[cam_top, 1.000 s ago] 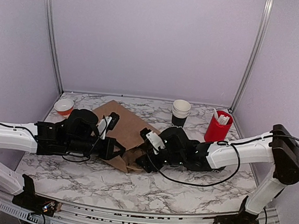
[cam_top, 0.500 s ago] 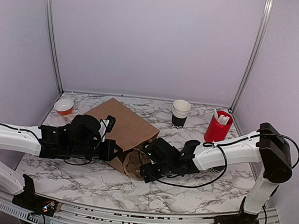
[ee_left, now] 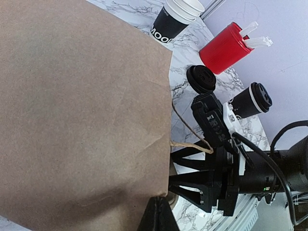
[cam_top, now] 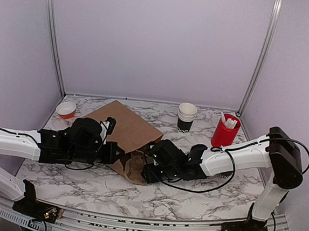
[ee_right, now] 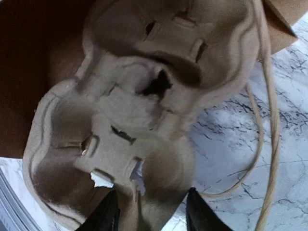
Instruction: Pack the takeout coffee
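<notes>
Nearest, left fingers [ee_left: 156,214] pinch shut on the paper bag's [cam_top: 127,126] rim. Right fingers [cam_top: 146,173] stand apart astride the cardboard tray [ee_right: 144,96] at its mouth, grip unclear. Beyond, on the bench [cam_top: 83,190], the black coffee cup [ee_left: 250,100] stands near a loose lid [ee_left: 201,78].

A carrier [ee_right: 120,125] lies in the bag [ee_left: 82,110] mouth; the loose lid [ee_left: 202,78] lies between bag and cup [ee_left: 252,99].

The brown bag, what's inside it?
A pulp cup carrier lies half in the mouth of the bag. Farther in is dark, so anything deeper is hidden.
</notes>
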Motion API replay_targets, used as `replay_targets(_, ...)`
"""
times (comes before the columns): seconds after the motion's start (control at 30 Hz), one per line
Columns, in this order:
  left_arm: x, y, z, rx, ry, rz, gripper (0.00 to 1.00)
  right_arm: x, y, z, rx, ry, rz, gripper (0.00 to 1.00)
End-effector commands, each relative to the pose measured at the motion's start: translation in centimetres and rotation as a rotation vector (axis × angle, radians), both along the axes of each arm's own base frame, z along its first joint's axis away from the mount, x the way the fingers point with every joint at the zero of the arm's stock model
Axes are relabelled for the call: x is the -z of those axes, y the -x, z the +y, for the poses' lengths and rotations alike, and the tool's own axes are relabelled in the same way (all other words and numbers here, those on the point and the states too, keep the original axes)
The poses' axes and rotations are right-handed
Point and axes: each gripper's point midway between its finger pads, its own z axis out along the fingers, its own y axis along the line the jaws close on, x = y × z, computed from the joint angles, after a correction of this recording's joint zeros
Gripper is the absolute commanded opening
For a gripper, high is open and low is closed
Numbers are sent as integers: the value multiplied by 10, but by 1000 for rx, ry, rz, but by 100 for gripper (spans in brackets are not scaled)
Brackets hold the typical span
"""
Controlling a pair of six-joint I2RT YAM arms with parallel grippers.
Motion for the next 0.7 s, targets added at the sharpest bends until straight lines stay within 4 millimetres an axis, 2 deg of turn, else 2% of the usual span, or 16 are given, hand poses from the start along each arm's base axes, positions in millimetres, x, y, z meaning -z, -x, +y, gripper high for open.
replay_targets(0.0,-14,-2,3,-22,34,-32,0,-12,-2,13,7,-81,15,39)
replay_targets(0.1,-16,-3,6,-31,34,-41,0,-14,-1,11,15,-81,19,27)
replay_targets(0.3,-17,-8,12,-61,19,-59,0,-23,3,0,26,-76,18,17)
replay_targets(0.57,-15,-17,22,-116,-22,-85,0,-35,19,-25,43,-80,30,13)
replay_targets(0.67,-17,-16,18,-101,-6,-88,0,-35,22,-37,68,-71,28,17)
